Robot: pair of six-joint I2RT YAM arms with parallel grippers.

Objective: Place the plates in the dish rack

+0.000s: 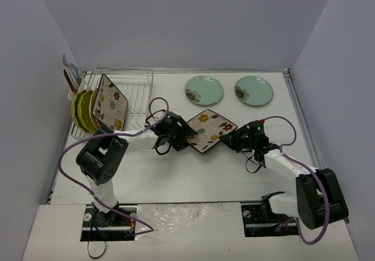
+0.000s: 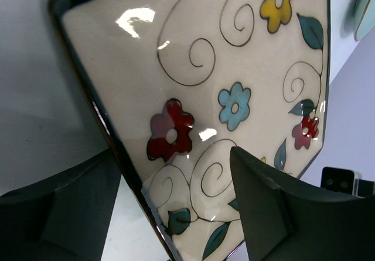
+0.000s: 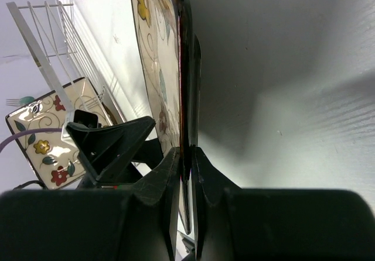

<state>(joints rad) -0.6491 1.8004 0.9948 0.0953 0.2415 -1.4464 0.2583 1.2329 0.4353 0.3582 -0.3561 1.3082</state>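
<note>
Top external view: square plate (image 1: pixel 209 131) lay between both arms; right gripper (image 1: pixel 233 139) was clamped on its edge, left gripper (image 1: pixel 187 136) straddled the opposite corner, jaws apart.

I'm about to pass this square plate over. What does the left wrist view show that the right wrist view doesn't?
Only left wrist: the left end effector open astride the square floral plate's rim, and a teal plate's edge. Only right wrist: the right end effector clamped on that plate's rim, and the dish rack with a second square plate. Both: the same square plate.
</note>
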